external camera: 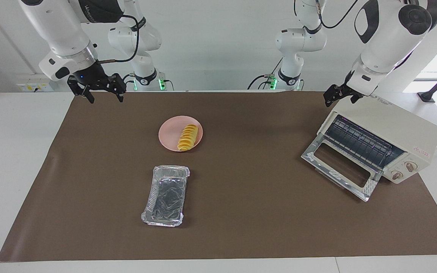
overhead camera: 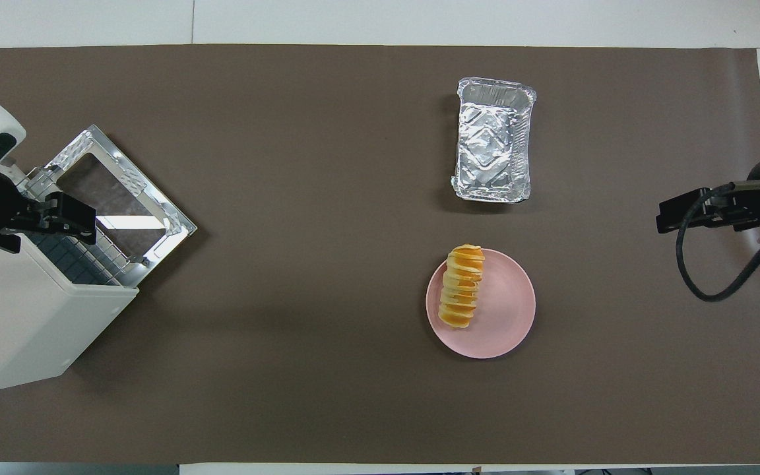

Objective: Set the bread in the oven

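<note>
Overhead view gives me the layout best: a brown mat (overhead camera: 287,264) covers most of the tabletop (external camera: 13,151), with white margins showing along its edges. Between the oven (overhead camera: 17,323) at the left arm's end and the pink plate (overhead camera: 505,310) I see a wide stretch of bare mat. The oven sits angled, its glass door (external camera: 340,167) dropped down flat onto the mat and its wire rack (external camera: 362,142) exposed; two knobs (external camera: 404,170) sit at the end of its front.

I find the bread (external camera: 188,137) lying on the pink plate, along one side of it, with the rest of the plate bare. A crinkled foil tray (external camera: 167,195) lies farther from the robots than the plate, close to it but not touching, and I see nothing in it.

My left claw (external camera: 341,95) hangs over the oven's top edge, just above the open mouth, jaws released and holding nothing. My right claw (external camera: 104,93) hangs over the mat's edge at the right arm's end, well apart from the plate, its fingers spread and holding nothing.
</note>
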Controlling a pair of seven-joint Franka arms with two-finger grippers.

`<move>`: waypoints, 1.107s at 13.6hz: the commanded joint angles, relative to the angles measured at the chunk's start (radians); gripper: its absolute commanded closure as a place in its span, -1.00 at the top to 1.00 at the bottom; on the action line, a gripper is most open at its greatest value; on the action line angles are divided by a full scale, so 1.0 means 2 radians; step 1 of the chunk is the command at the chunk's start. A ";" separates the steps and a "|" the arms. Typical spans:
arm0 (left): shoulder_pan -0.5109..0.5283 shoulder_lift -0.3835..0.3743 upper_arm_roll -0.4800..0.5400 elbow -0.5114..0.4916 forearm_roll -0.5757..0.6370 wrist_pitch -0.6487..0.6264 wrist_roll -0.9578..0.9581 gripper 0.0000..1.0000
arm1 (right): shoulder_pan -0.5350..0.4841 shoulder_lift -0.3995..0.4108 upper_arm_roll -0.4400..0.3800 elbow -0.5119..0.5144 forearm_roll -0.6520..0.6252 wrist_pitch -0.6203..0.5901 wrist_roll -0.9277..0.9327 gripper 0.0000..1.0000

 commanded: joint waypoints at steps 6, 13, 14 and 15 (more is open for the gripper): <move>0.006 -0.009 -0.002 -0.005 -0.007 -0.003 0.000 1.00 | -0.009 -0.001 0.005 -0.004 0.003 -0.005 -0.013 1.00; 0.006 -0.009 -0.001 -0.005 -0.007 -0.003 0.000 1.00 | 0.091 -0.044 0.011 -0.147 0.005 0.125 0.133 1.00; 0.006 -0.009 -0.002 -0.005 -0.007 -0.003 0.000 1.00 | 0.111 -0.037 0.011 -0.150 0.005 0.137 0.170 1.00; 0.006 -0.009 -0.002 -0.005 -0.007 -0.003 0.000 1.00 | 0.132 -0.025 0.011 -0.157 0.005 0.152 0.205 1.00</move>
